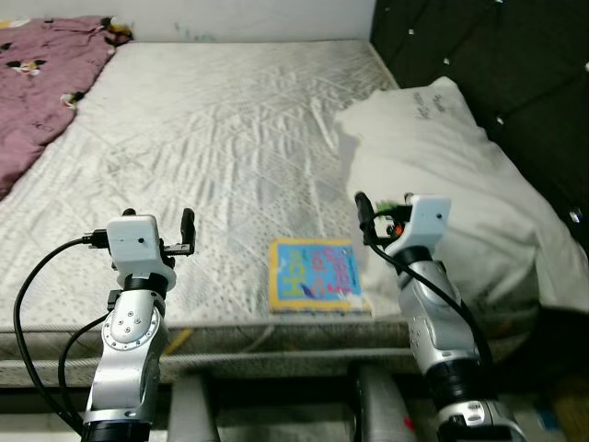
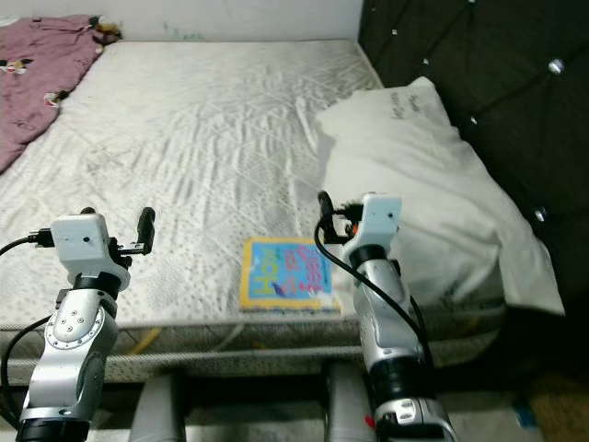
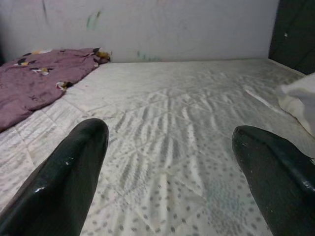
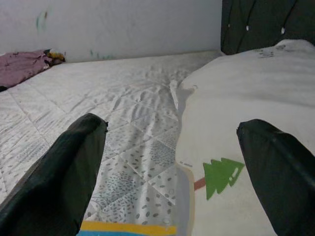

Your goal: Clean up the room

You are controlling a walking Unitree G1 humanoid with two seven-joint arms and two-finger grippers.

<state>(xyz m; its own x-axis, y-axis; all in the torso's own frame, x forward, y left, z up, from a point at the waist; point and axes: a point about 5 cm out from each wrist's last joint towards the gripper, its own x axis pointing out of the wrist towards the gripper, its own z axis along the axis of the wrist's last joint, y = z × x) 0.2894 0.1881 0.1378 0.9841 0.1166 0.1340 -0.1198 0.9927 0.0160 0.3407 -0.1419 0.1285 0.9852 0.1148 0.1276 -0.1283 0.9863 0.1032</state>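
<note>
Book (image 1: 315,274) lying flat at bed's (image 1: 221,129) near edge, beside pillow (image 1: 460,184). Looking thin, stiff, light; pinching near edge likely best. Right gripper (image 1: 365,214) and left gripper (image 1: 188,230) hovering, fingers spread wide, holding nothing.

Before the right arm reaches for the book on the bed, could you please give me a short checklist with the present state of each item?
1. Book lies flat near the mattress front edge: ok.
2. Right end effector open, nothing held: ok.
3. Left end effector open, off to the book's side: ok.
4. Nothing lying on the book's cover: ok.
5. Pillow apart from the book: cannot tell; they look very close.
</note>
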